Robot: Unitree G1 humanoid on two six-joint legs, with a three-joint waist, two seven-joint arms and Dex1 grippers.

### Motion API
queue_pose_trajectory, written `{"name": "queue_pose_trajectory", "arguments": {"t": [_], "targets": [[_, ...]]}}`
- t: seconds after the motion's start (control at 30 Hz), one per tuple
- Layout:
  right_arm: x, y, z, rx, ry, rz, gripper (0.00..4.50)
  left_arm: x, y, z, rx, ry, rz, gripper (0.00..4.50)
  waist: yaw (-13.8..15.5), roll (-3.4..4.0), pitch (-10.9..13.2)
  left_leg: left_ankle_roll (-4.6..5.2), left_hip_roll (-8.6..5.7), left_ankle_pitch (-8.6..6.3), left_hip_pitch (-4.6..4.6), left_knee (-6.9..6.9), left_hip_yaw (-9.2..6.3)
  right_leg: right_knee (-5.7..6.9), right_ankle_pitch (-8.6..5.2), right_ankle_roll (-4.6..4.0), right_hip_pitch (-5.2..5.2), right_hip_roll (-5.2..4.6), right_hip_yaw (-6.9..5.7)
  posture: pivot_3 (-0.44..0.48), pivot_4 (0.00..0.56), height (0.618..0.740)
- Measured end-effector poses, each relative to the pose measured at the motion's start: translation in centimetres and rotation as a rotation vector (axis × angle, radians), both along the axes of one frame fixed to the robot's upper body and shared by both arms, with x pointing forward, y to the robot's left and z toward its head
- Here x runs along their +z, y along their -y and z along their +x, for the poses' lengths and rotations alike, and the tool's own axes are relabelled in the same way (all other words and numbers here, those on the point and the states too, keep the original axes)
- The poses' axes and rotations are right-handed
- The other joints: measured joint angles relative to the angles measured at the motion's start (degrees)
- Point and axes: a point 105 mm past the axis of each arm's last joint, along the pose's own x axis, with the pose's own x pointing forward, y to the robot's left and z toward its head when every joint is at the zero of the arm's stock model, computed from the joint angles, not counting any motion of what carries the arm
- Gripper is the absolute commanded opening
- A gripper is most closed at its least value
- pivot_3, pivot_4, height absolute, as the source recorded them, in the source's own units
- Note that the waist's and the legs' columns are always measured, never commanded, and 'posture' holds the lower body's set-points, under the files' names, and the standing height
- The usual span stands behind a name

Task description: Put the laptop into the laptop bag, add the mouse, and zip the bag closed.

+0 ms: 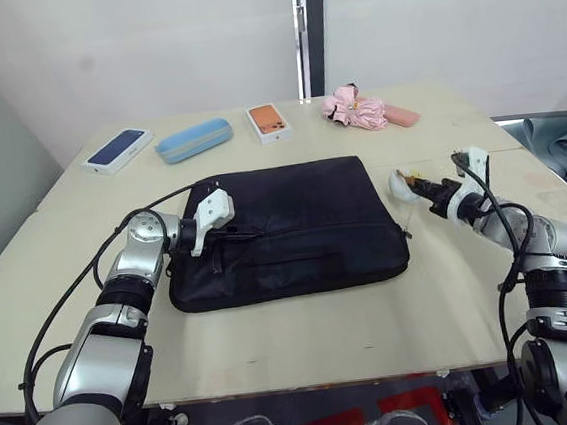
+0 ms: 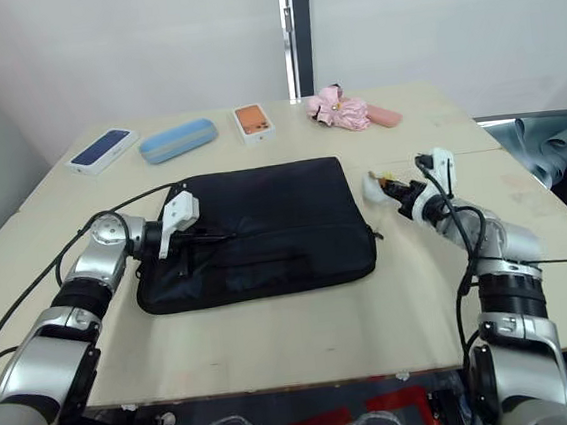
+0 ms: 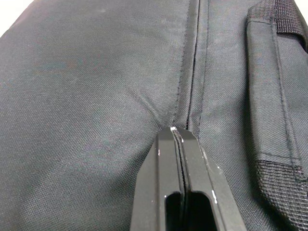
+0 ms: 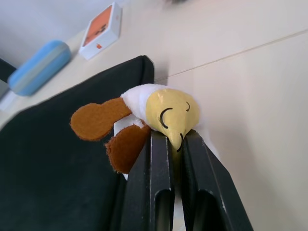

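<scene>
On woven black laptop bag (image 1: 295,226), left gripper (image 3: 177,132) closed; right gripper (image 4: 175,139) seemingly pinches plush charm (image 4: 166,110).

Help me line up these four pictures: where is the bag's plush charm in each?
Left eye: plush charm off the laptop bag's right edge, at the right gripper.
Right eye: same place.
Left wrist: not in it.
Right wrist: centre, pinched.
Shared landmark: orange box.

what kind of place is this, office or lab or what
Probably a lab or test room staged as a desk: a plain beige table against bare white walls, with the laptop bag, boxed phones and a blue case laid out as props.
</scene>
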Motion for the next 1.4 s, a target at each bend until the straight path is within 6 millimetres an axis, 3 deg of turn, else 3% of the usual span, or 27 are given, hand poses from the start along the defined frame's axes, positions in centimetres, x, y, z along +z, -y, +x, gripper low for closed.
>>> {"name": "queue_pose_trajectory", "arguments": {"t": [0.2,0.3,0.43,0.73,1.0,1.1,1.17,1.4], "targets": [[1.8,-1.0,1.1,-0.005,0.037,0.020,0.02,-0.1,0.1,0.0,0.002,-0.001,-0.003,0.00,-0.1,0.02,0.0,0.00,0.00,0.00,0.03,-0.04,0.03,0.00,-0.01,0.02,0.00,-0.01,0.02,0.000,0.150,0.740],[1.1,-1.2,1.0,0.002,0.012,-0.013,0.02,-0.1,0.1,0.0,0.003,0.000,-0.004,0.00,0.0,0.02,0.0,0.00,0.00,0.00,0.01,-0.08,0.03,-0.05,-0.02,0.02,-0.01,0.00,0.01,0.000,0.150,0.740],[0.2,-0.7,0.8,-0.002,-0.003,-0.064,1.38,-0.1,0.1,0.0,0.008,0.003,-0.005,0.00,0.0,0.02,0.0,0.00,-0.01,0.00,0.02,-0.10,0.04,-0.05,-0.02,0.03,0.00,-0.01,0.01,0.000,0.150,0.740],[1.1,1.6,0.7,-0.075,0.034,-0.100,4.49,-0.1,0.0,0.0,0.011,0.006,-0.006,0.00,0.0,0.02,0.0,0.00,-0.01,0.00,0.03,-0.10,0.05,-0.05,-0.03,0.06,0.00,-0.01,0.02,0.000,0.150,0.740],[2.4,3.3,0.4,-0.097,0.071,-0.115,4.49,-0.1,-0.2,-0.1,0.016,0.002,-0.012,0.00,-0.1,0.01,0.0,0.00,-0.01,0.00,0.04,-0.13,0.08,-0.06,-0.04,0.06,0.00,0.00,0.04,0.000,0.150,0.740],[3.6,3.5,-0.2,-0.040,0.123,-0.163,4.50,0.1,-0.2,-0.4,0.028,-0.029,-0.050,0.74,0.0,-0.03,0.1,0.00,0.00,0.00,0.00,-0.15,0.09,-0.07,-0.04,0.06,-0.06,0.00,0.03,0.000,0.150,0.740],[4.4,3.5,-1.1,0.049,0.174,-0.267,4.50,0.3,-0.4,-1.0,0.039,-0.058,-0.096,1.51,0.0,-0.13,0.2,0.01,0.01,-0.01,-0.08,-0.23,0.09,-0.18,-0.05,0.03,-0.08,0.02,-0.01,0.000,0.150,0.740],[4.0,2.8,-3.1,0.329,0.228,-0.511,4.50,1.7,-1.4,-2.7,0.105,-0.098,-0.166,3.96,-0.4,-0.37,0.8,0.08,0.07,0.02,-0.74,-0.12,0.06,-0.12,0.01,-0.05,-0.75,0.11,-0.04,0.000,0.150,0.740]]}}
